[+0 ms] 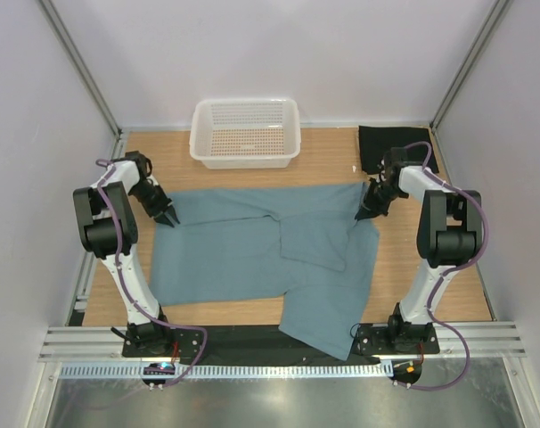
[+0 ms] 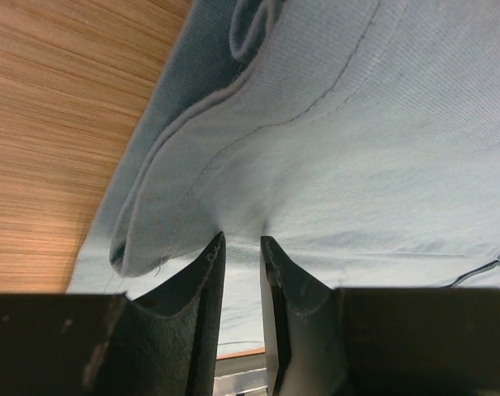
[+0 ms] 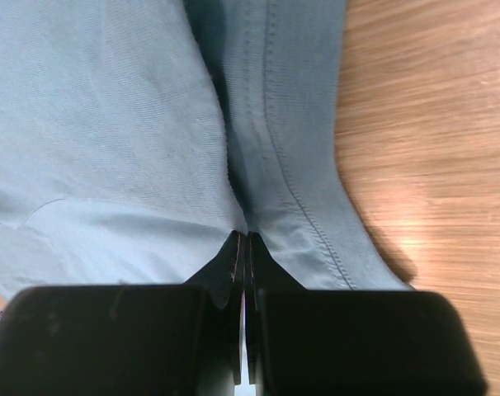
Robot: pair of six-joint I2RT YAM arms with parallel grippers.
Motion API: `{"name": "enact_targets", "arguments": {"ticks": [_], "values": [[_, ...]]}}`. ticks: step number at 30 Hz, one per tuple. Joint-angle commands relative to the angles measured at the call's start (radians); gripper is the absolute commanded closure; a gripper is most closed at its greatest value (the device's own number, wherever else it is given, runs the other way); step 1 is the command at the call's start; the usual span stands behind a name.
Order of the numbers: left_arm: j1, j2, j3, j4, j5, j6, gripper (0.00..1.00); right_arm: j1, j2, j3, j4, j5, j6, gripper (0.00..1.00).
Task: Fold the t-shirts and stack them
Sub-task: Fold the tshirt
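The teal t-shirt (image 1: 252, 254) lies spread over the middle of the table (image 1: 448, 285), its lower part hanging off at 6 o'clock. The left gripper (image 1: 167, 217) at 10 o'clock is part open, and the right gripper (image 1: 366, 211) at 2 o'clock is closed, pinching puckered cloth. I'd judge the far edge is already folded over, with the black t-shirt (image 1: 390, 143) parked at 1 o'clock.
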State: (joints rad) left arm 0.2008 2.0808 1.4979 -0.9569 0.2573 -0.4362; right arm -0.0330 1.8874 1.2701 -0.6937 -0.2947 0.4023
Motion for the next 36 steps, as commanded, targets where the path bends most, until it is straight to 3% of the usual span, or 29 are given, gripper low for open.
{"name": "enact_targets", "arguments": {"ticks": [1, 8, 12, 15, 22, 27, 36], "values": [[0.017, 0.033, -0.007, -0.014, -0.090, 0.040, 0.75, -0.027, -0.050, 0.035, -0.041, 0.057, -0.020, 0.99], [0.018, 0.028, -0.004, -0.013, -0.086, 0.045, 0.75, -0.041, -0.011, 0.058, -0.033, 0.063, -0.072, 0.96], [0.011, -0.014, 0.004, -0.031, -0.059, 0.042, 0.71, -0.036, -0.028, 0.083, -0.087, 0.049, -0.066, 0.68], [-0.011, -0.069, -0.004, -0.042, -0.035, 0.036, 0.68, -0.013, -0.125, 0.049, -0.130, 0.022, -0.071, 0.58], [-0.029, -0.128, -0.038, -0.008, -0.012, 0.013, 0.68, 0.100, -0.231, -0.196, -0.104, -0.191, -0.056, 0.59], [-0.031, -0.125, -0.030, -0.017, -0.015, 0.020, 0.68, 0.119, -0.300, -0.334, -0.104, -0.201, -0.022, 0.62], [-0.028, -0.093, -0.022, -0.016, -0.050, 0.027, 0.68, 0.120, -0.324, -0.425, -0.054, -0.205, 0.026, 0.64]]}}
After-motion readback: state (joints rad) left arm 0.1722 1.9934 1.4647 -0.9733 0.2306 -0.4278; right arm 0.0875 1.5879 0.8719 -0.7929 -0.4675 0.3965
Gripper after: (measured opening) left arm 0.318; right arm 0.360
